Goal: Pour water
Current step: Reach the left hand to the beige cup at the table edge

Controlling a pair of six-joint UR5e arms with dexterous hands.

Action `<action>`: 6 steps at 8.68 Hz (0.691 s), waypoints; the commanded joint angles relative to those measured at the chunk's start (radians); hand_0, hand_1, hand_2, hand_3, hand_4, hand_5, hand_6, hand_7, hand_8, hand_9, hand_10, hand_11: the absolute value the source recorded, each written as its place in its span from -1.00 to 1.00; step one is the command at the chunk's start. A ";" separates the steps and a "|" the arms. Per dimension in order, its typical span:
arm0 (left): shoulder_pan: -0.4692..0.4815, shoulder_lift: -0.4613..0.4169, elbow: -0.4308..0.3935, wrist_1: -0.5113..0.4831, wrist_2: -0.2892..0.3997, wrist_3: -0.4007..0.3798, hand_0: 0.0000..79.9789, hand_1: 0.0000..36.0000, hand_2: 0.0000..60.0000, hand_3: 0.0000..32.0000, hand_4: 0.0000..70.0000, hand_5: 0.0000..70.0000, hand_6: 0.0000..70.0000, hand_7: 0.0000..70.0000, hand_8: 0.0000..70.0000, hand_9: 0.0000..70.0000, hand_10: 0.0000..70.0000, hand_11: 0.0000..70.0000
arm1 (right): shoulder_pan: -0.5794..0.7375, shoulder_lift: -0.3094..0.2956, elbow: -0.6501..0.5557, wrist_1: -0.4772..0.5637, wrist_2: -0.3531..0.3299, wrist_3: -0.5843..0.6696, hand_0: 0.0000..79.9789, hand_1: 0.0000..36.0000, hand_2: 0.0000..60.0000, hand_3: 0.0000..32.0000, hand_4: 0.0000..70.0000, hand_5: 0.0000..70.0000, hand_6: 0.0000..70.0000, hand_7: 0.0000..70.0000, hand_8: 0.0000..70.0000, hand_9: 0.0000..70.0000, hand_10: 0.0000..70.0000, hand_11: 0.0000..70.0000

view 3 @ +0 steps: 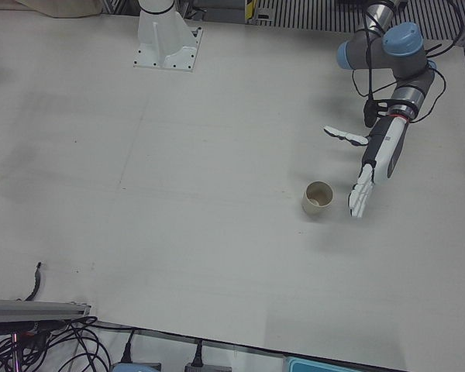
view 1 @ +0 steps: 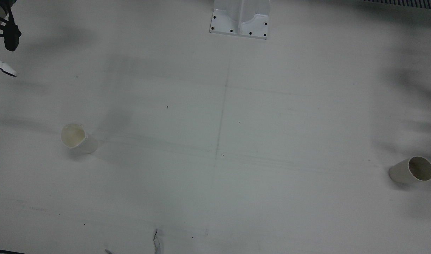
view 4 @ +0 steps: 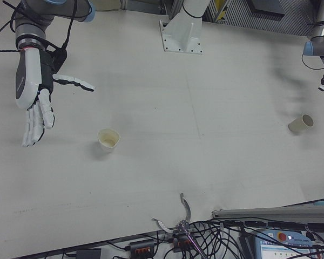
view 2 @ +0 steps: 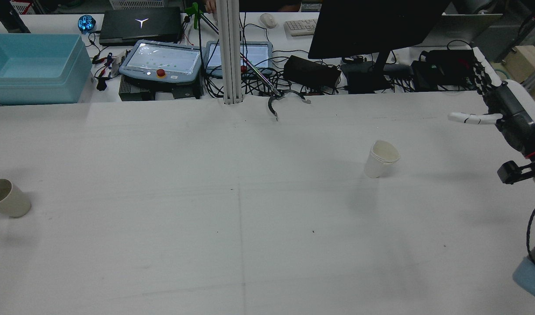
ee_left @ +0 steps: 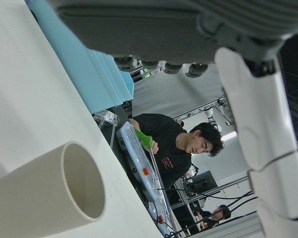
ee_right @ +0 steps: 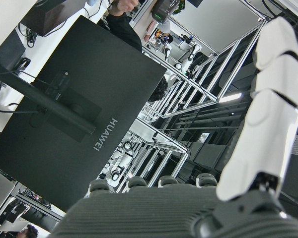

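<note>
Left hand (view 3: 368,174) open, fingers extended, just beside cup (view 3: 318,199).

Two cups stood on the table (view 2: 267,245), well apart. One cup (view 2: 381,158) stood on the robot's right half, the other cup (view 2: 7,198) near the table's left edge. The right hand (view 4: 35,110) hung above the table on the outer side of the first cup, apart from it, fingers (view 4: 32,129) spread and holding nothing. The left hand (view 3: 368,174) hung just beside the second cup, not touching it, fingers apart. Beyond the table's far edge stood a monitor (view 2: 372,26), two tablets (view 2: 162,61), a laptop (view 2: 140,24) and, at the left, a bin (view 2: 31,68). A post (view 2: 230,52) rose at that edge, between the tablets.
</note>
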 commanded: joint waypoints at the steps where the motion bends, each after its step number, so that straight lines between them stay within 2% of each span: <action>1: 0.054 -0.029 0.169 -0.103 -0.084 -0.021 0.38 -0.28 -1.00 -1.00 -0.80 -1.00 -0.98 -0.98 -1.00 -1.00 -0.96 -0.88 | 0.046 0.004 0.005 0.001 -0.020 0.004 0.20 0.03 -0.57 -0.16 -1.00 -0.90 -1.00 -1.00 -1.00 -1.00 -1.00 -1.00; 2: 0.054 -0.058 0.231 -0.123 -0.085 -0.021 0.41 -0.24 -1.00 -1.00 -0.79 -1.00 -0.97 -0.98 -1.00 -1.00 -0.95 -0.86 | 0.046 0.009 0.002 -0.001 -0.056 0.003 0.20 0.04 -0.54 -0.24 -1.00 -0.89 -1.00 -1.00 -1.00 -1.00 -1.00 -1.00; 4: 0.054 -0.080 0.312 -0.174 -0.086 -0.018 0.41 -0.21 -1.00 -1.00 -0.80 -1.00 -0.97 -0.97 -1.00 -1.00 -0.95 -0.85 | 0.047 0.000 -0.010 0.001 -0.069 0.003 0.22 0.07 -0.52 -0.16 -1.00 -0.88 -1.00 -1.00 -1.00 -1.00 -1.00 -1.00; 5: 0.054 -0.092 0.337 -0.189 -0.085 -0.018 0.41 -0.23 -1.00 -1.00 -0.80 -1.00 -0.97 -0.97 -1.00 -1.00 -0.95 -0.85 | 0.046 0.003 -0.009 0.001 -0.069 0.004 0.21 0.09 -0.49 -0.11 -1.00 -0.88 -1.00 -1.00 -1.00 -1.00 -1.00 -1.00; 6: 0.056 -0.095 0.343 -0.191 -0.085 -0.012 0.38 -0.29 -1.00 -1.00 -0.80 -1.00 -0.97 -0.98 -1.00 -1.00 -0.94 -0.85 | 0.043 0.009 -0.010 -0.001 -0.067 0.003 0.21 0.06 -0.50 -0.18 -1.00 -0.88 -1.00 -1.00 -1.00 -1.00 -1.00 -1.00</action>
